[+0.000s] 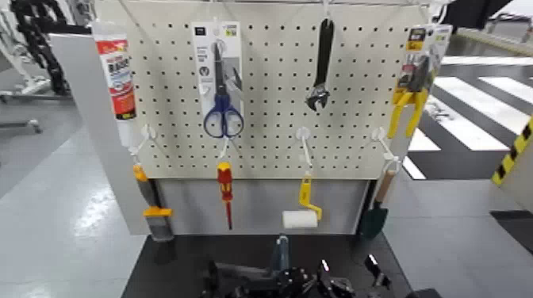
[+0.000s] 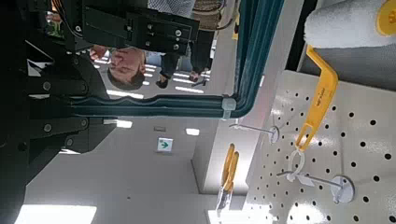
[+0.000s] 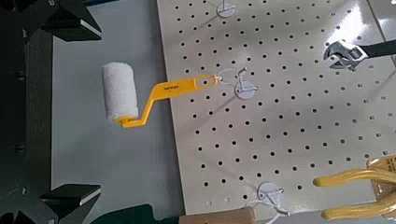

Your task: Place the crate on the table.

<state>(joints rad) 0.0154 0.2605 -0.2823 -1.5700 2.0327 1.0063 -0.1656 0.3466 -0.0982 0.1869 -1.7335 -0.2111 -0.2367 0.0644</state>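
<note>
Left hand at pegboard, near paint roller; cannot tell grip. Right hand (image 3: 70, 110) wide, empty.

Bright even light, soft blur (floor glare)
</note>
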